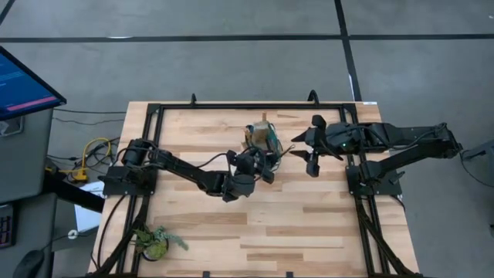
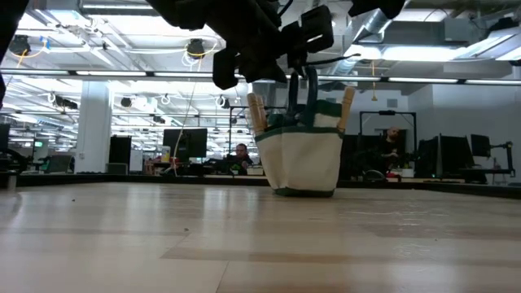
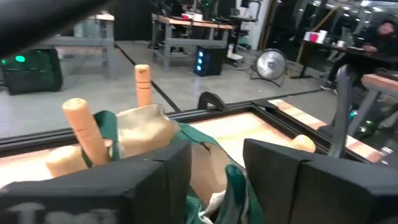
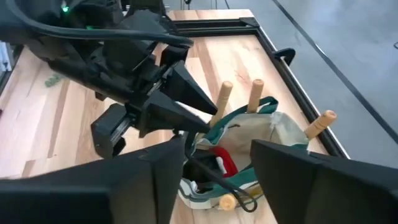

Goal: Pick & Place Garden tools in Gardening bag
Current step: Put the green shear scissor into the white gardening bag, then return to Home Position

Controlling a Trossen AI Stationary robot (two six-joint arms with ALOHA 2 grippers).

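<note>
The cream gardening bag point(image 1: 261, 137) with green trim stands upright on its base on the table point(image 2: 300, 159). Four wooden tool handles point(image 4: 224, 98) point(image 4: 255, 93) point(image 4: 319, 124) stick up out of it, and a red piece point(image 4: 219, 163) lies inside and a thin dark loop point(image 4: 231, 186) sticks out over the right rim. My left gripper point(image 1: 262, 164) is open at the bag's near rim. In its wrist view point(image 3: 217, 180) a green strap point(image 3: 237, 186) shows between its fingers. My right gripper point(image 1: 303, 153) is open and empty, just right of the bag and above it point(image 4: 214, 186).
A leafy green plant clump point(image 1: 154, 241) lies at the table's near left corner. A black frame point(image 1: 255, 105) runs along the far edge and both sides. A monitor point(image 1: 23, 81) stands off the left. Bare wood point(image 1: 293, 224) lies near the bag's front.
</note>
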